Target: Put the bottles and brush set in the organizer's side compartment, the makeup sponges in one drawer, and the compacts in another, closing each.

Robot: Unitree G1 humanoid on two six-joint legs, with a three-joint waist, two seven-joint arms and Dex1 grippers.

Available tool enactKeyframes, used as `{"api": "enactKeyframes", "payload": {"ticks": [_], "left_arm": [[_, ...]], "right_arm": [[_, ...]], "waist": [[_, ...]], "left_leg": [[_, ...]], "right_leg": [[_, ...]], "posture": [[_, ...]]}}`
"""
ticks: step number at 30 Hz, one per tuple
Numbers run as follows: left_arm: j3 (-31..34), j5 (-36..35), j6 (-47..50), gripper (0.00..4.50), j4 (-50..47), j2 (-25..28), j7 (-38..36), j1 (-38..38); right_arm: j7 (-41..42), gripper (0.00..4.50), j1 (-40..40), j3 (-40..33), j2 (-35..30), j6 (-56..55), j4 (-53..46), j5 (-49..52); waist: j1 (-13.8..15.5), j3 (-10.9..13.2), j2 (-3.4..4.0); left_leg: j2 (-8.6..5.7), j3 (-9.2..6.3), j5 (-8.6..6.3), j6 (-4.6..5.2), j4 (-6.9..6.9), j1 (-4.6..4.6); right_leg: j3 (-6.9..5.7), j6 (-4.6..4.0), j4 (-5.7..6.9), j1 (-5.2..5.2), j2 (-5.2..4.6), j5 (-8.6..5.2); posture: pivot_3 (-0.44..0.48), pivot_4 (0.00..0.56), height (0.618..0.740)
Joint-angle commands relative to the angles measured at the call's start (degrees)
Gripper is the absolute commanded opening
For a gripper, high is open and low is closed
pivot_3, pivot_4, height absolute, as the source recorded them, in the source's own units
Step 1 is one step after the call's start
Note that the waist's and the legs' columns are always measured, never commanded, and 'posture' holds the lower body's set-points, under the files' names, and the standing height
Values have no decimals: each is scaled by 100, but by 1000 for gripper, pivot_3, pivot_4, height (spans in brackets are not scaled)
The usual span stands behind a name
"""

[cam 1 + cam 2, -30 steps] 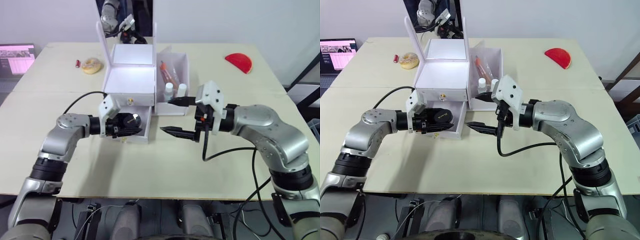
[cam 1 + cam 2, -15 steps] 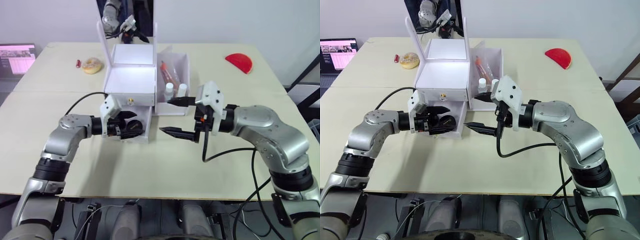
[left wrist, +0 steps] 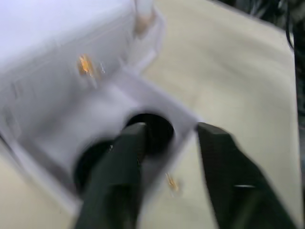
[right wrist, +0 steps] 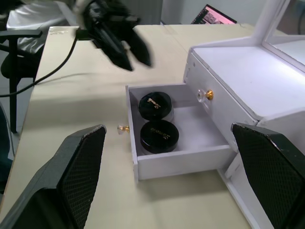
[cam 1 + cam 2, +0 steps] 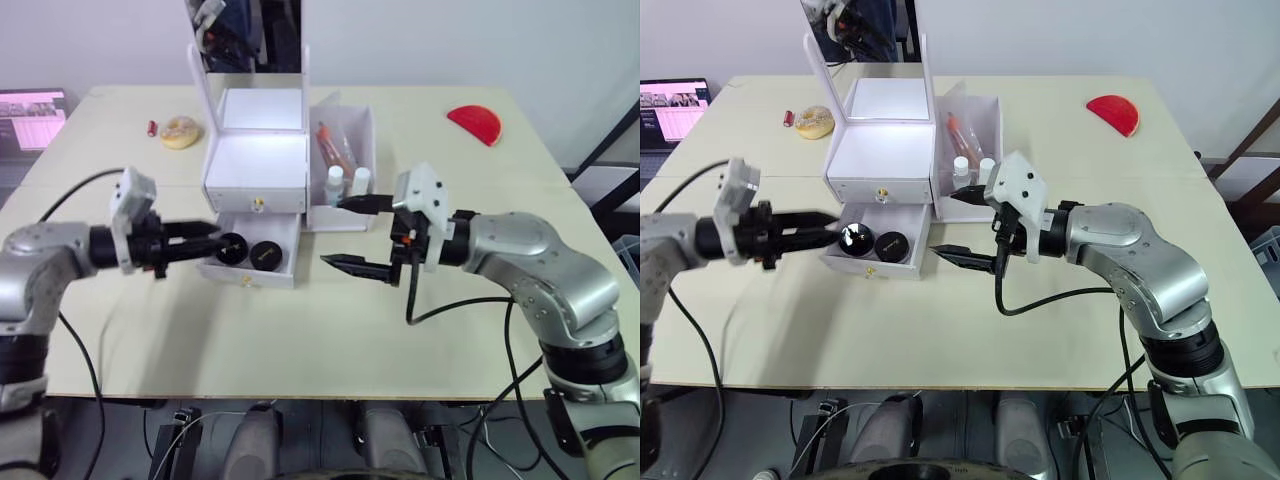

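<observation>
left eye view | left claw [image 5: 205,238] narrow, beside open drawer [image 5: 252,262] edge | right claw [image 5: 358,232] wide, empty

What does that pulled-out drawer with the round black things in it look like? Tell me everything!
The open drawer is the lower one of the white organizer. It looks like smooth white plastic, a shallow box with low walls, pulled out toward the robot and resting level on the table. A small gold knob sticks out of its front. Inside sit two round black compacts with faint lettering on their lids, side by side. The left gripper hovers partly closed just beside the drawer; neither gripper touches it.
</observation>
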Motion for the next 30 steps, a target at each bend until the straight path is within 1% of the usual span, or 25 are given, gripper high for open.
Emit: {"api": "enactKeyframes", "payload": {"ticks": [1, 2, 5, 9, 13, 16, 19, 23, 28, 30], "left_arm": [[60, 123, -195, 45, -326, 369, -254, 276], [5, 238, -325, 45, -363, 450, -287, 365], [-223, 565, -648, 45, -477, 438, -121, 413], [-593, 1014, -946, 45, -566, 235, 211, 376], [-808, 1200, -996, 45, -545, 20, 476, 226], [-931, 1303, -970, 45, -404, -114, 623, -16], [-1125, 1510, -1067, 45, -69, -359, 801, -420], [-1379, 1845, -1307, 45, 397, -629, 951, -771], [-1441, 1925, -1435, 45, 691, -876, 963, -995], [-1461, 1984, -1474, 45, 777, -908, 972, -1039]], "right_arm": [[146, 4500, -38, -277, -135, -118, -71, 105], [187, 4500, -32, -307, -163, -134, -49, 106], [261, 4500, -11, -360, -216, -174, 7, 89], [261, 4500, 20, -398, -248, -172, 16, 75], [225, 4500, 47, -445, -276, -136, -18, 89], [200, 4500, 64, -471, -295, -111, -50, 99], [172, 4500, 81, -474, -294, -101, -69, 100], [127, 4500, 58, -436, -262, -82, -87, 98], [102, 4500, 11, -410, -246, -67, -95, 101], [99, 4500, 14, -413, -249, -66, -106, 106]], "waist": [[24, 1, -3], [39, 1, -4], [61, 1, -5], [35, 1, -3], [12, 1, -3], [28, 1, -4], [49, 1, -4], [40, 0, -4], [31, 0, -4], [28, 0, -4]], "left_leg": [[0, 0, 0, 0, 2, -2], [0, -1, 0, 0, 3, -4], [-1, 0, 0, 0, 10, -6], [-1, 0, 0, 0, 11, -4], [0, 0, 0, 0, 7, -4], [0, 0, 0, 0, 8, -5], [-1, 0, 0, 0, 10, -5], [-1, 0, 0, 0, 18, -5], [-1, 0, 1, 1, 18, -1], [-1, 0, 1, 1, 18, -3]], "right_leg": [[0, -13, 0, 0, 0, -7], [0, -16, 0, 0, 0, -8], [0, -21, -4, 2, -2, -7], [0, -22, -2, 3, -1, -6], [0, -19, -1, 1, 0, -5], [0, -18, -1, 1, 0, -5], [0, -19, -1, 2, -1, -5], [0, -19, 3, 4, 0, -4], [0, -17, 8, 6, 0, -1], [0, 0, 5, 6, 0, 8]], "posture": [[0, 150, 739], [0, 150, 739], [0, 150, 739], [0, 150, 739], [0, 150, 739], [0, 150, 739], [0, 150, 739], [0, 150, 739], [0, 150, 739], [0, 150, 739]]}}
